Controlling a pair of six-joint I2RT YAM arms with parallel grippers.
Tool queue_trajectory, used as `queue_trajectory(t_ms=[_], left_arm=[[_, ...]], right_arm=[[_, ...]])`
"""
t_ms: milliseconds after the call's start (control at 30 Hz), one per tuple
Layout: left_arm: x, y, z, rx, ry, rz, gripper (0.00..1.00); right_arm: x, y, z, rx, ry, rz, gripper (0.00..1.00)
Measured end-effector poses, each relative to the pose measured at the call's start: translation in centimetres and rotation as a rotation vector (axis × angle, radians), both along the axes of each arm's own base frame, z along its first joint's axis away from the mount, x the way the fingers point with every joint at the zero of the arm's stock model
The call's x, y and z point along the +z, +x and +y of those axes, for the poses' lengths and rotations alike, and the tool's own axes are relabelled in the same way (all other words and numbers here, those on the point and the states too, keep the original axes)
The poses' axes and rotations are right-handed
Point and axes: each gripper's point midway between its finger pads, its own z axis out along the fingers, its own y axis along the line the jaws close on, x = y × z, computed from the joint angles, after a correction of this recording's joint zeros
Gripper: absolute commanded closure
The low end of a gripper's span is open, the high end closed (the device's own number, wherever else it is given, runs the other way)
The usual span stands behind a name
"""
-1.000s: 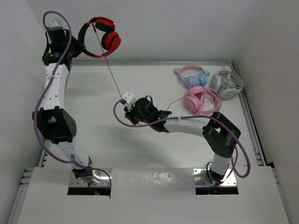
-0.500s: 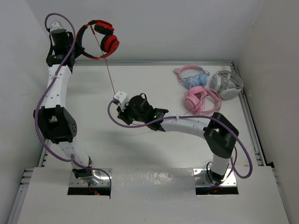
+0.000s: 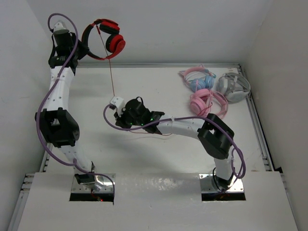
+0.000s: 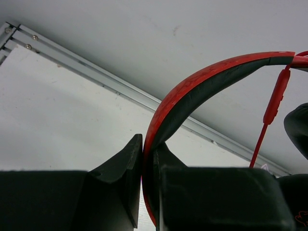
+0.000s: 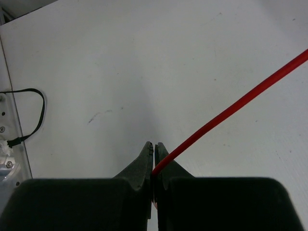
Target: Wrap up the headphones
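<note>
The red headphones [image 3: 108, 38] hang in the air at the back left, in front of the rear wall. My left gripper [image 3: 79, 47] is shut on their black-and-red headband [image 4: 202, 84], which curves up and to the right out of the jaws [image 4: 149, 144]. The thin red cable [image 3: 111, 77] runs taut from the ear cups down to my right gripper [image 3: 115, 103] over the middle of the table. In the right wrist view that gripper [image 5: 154, 147] is shut on the cable [image 5: 231, 108], which leads off to the upper right. An inline remote [image 4: 275, 98] sits on the cable.
Pink headphones [image 3: 208, 102], a pink-and-blue pair [image 3: 197, 79] and grey-white headphones [image 3: 234, 86] lie at the back right. A metal rail [image 3: 159, 65] borders the table's far edge below the wall. A thin black wire [image 5: 33, 110] lies by the left rail.
My right gripper has slid to the left over the table with the cable in it, so the cable now hangs steeper. The left gripper has held the headphones almost still.
</note>
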Motion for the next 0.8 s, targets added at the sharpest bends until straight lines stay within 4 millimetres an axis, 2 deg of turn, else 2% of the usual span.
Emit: queue_trajectory(t_ms=[467, 600, 700, 767, 800], left_arm=[[-0.4, 0.4, -0.9, -0.038, -0.015, 0.002, 1.00], [-0.6, 0.8, -1.1, -0.056, 0.123, -0.004, 1.00], [-2.0, 1.4, -2.8, -0.075, 0.348, 0.016, 1.00], [-3.9, 1.5, -5.6, -0.123, 0.506, 0.037, 1.00], [-5.5, 1.5, -7.5, -0.164, 0.588, 0.048, 1.00]], right_arm=[[0.9, -0.5, 0.6, 0.015, -0.004, 0.001, 1.00], [1.2, -0.9, 0.0, 0.025, -0.028, 0.001, 1.00], [3.5, -1.3, -1.2, 0.029, -0.036, -0.024, 1.00], [7.5, -1.5, -2.4, 0.019, -0.005, -0.080, 1.00], [9.3, -1.3, -3.3, -0.002, -0.001, -0.118, 1.00]])
